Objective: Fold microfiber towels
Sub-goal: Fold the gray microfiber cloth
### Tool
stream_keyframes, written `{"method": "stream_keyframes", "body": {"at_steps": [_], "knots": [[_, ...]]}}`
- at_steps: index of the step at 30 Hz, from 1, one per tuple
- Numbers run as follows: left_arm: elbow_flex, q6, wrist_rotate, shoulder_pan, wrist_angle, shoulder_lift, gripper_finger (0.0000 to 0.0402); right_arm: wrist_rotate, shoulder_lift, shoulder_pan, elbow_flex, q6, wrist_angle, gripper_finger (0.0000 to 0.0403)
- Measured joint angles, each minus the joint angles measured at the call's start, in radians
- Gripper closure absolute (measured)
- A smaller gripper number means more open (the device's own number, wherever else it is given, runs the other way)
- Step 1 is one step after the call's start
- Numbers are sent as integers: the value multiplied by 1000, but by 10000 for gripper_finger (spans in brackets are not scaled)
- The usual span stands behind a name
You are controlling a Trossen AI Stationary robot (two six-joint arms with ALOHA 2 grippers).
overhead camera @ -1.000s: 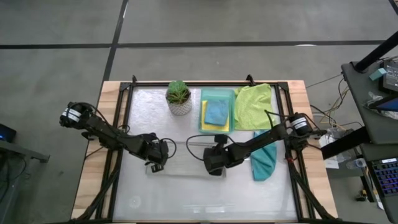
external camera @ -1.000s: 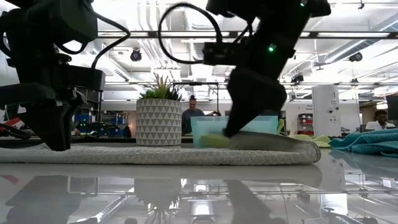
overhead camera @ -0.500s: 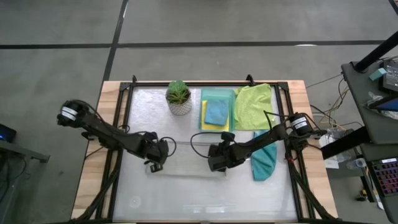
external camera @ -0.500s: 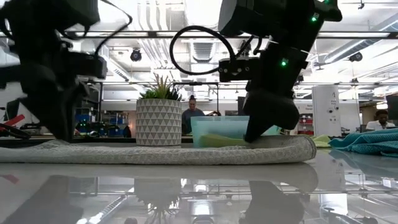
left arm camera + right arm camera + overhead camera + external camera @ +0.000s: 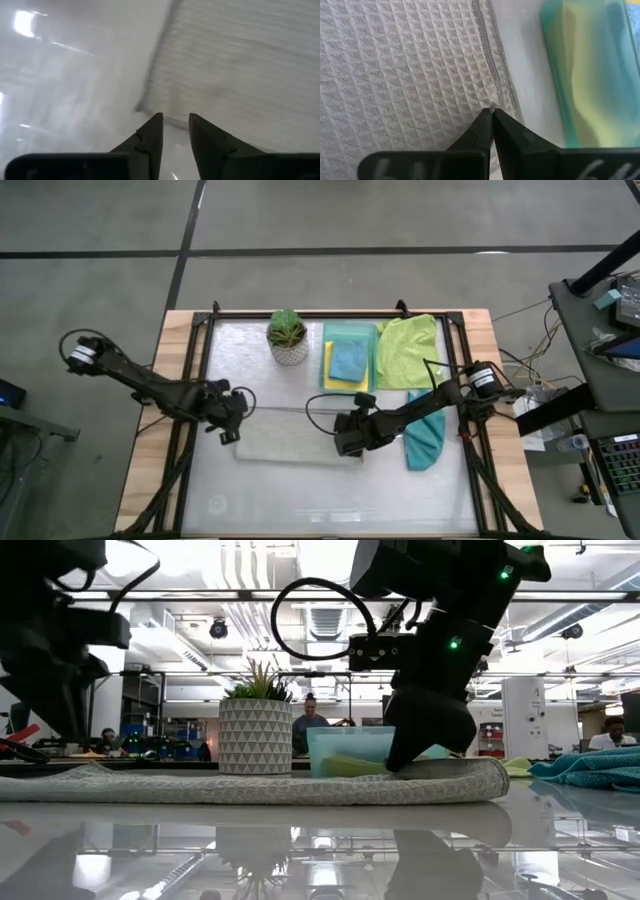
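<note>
Right gripper (image 5: 347, 442) pinches grey towel's (image 5: 285, 443) edge; left gripper (image 5: 228, 432) apart, just beside.

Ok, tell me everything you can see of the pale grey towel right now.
The pale grey towel is a waffle-weave cloth with a stitched hem, lying flat as a long rectangle mid-table; the low view shows its right end rounded over like a fold. The right gripper, fingers shut, presses on its right edge. The left gripper is just off its left corner, fingers slightly apart, holding nothing.
</note>
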Motion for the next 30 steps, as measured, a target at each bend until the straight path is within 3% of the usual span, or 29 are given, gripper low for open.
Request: {"method": "stream_keyframes", "body": {"at_steps": [5, 9, 17, 30], "knots": [[-61, -27, -136, 0, 28, -26, 281, 0, 0, 0, -1, -12, 12, 394], [-69, -37, -146, 2, 61, -7, 256, 0, 0, 0, -1, -15, 13, 394], [-70, -154, -161, 2, 60, 110, 254, 0, 0, 0, -1, -27, 20, 394], [-63, -102, -144, 2, 158, 250, 265, 0, 0, 0, -1, -28, 22, 394]]}}
